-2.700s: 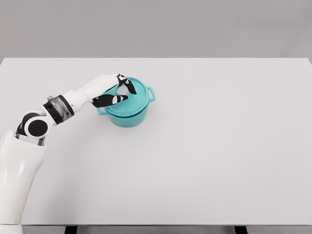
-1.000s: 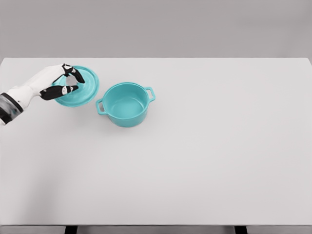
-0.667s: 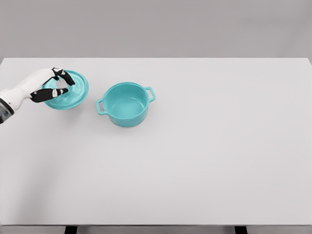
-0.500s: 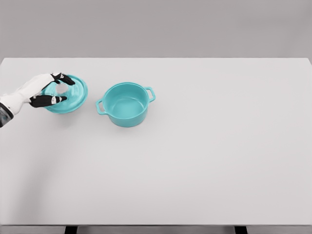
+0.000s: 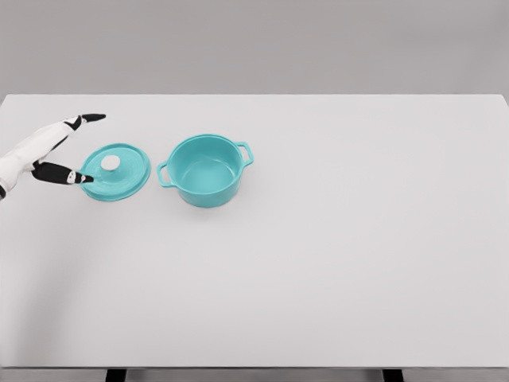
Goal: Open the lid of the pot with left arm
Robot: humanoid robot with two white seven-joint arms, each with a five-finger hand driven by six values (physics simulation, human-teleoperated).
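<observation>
White table (image 5: pixel 358 263), teal lid (image 5: pixel 119 177) beside open pot (image 5: pixel 205 171), left robot hand (image 5: pixel 48 151) spread

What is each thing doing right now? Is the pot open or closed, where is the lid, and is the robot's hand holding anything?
pot: open, upright on the table, nothing visible inside.
lid: off the pot, lying flat on the table to the pot's left, knob up.
left hand: open, fingers spread, holding nothing, just left of the lid.
table: white, holds the pot and lid.
</observation>
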